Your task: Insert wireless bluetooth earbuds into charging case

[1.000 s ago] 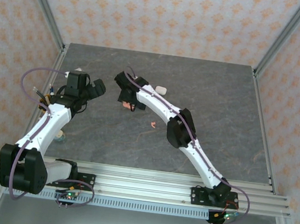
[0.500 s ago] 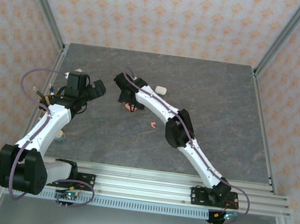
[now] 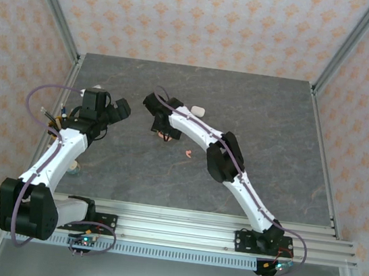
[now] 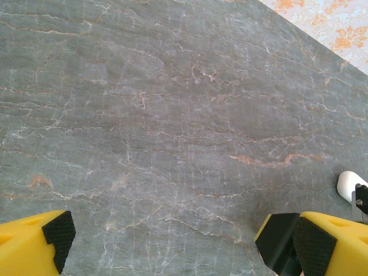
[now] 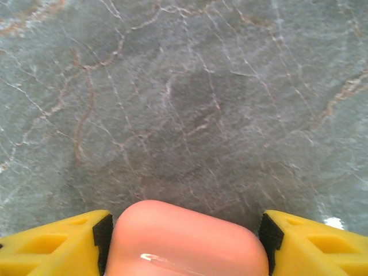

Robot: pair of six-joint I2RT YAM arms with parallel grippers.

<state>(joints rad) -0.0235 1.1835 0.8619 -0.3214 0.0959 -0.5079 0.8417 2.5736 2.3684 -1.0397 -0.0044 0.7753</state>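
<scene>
1. Top external: a coral-pink earbud (image 3: 187, 154) lies near the middle of the table (image 3: 275, 123), apart from my right gripper (image 3: 163, 132). A white charging case (image 3: 197, 111) sits farther back. I judge the earbud tiny, light and slick, best pinched by its stem.
2. Left wrist: my left gripper (image 4: 172, 247) gapes wide, holding nothing.
3. Right wrist: my pads flank the glossy coral-pink charging case (image 5: 187, 241). It looks closed, its contents hidden. I cannot tell whether I clamp it.

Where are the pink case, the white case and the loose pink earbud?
pink charging case (image 5: 187, 244), right wrist view, its glossy shell.
white charging case (image 3: 197, 110), top external view, its middle.
pink earbud (image 3: 187, 154), top external view, its middle.
</scene>
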